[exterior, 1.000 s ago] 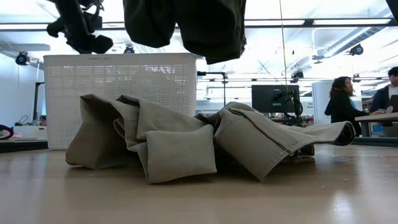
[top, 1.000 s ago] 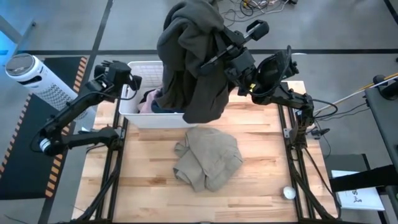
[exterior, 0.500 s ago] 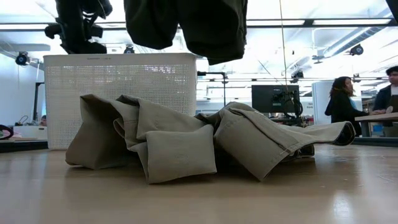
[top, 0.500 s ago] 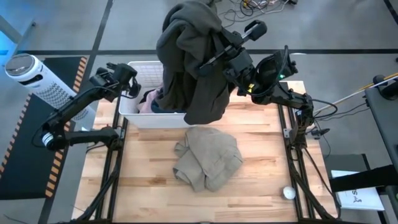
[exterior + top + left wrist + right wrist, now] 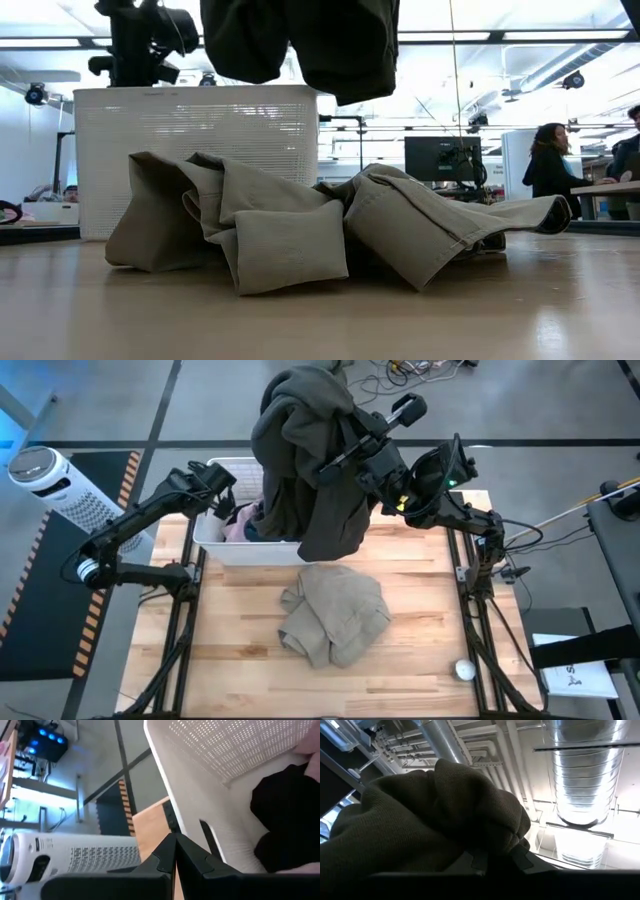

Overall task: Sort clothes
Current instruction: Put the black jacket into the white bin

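My right gripper [image 5: 347, 444] is raised high over the white basket [image 5: 225, 547] and is shut on a dark olive garment [image 5: 305, 470]. The garment hangs in a thick bunch, and its lower end [image 5: 300, 45] is above the table. My left gripper [image 5: 220, 488] is shut and empty over the basket's left end, with its fingertips [image 5: 175, 840] together. Black [image 5: 285, 815] and pale pink [image 5: 232, 530] clothes lie in the basket. A beige-tan garment [image 5: 335, 615] lies crumpled on the middle of the table. My right gripper holds the olive garment by a bunched upper part [image 5: 470, 835], several layers thick. The wrist view looks up at the ceiling, so the fingers point upward, and the cloth bulges over them and hides the place of contact. The garment is lifted clear and hangs slack.
A small white ball [image 5: 465, 670] lies near the table's near right corner. A white cylindrical appliance [image 5: 60, 490] stands off the table's left side. People stand in the room behind the table [image 5: 550, 165]. There is bare wood around the beige garment.
My left gripper has moved toward the table's right, from beside the basket's left wall to over the basket's left end, and has lowered a little. My right gripper and the olive garment have stayed nearly still.
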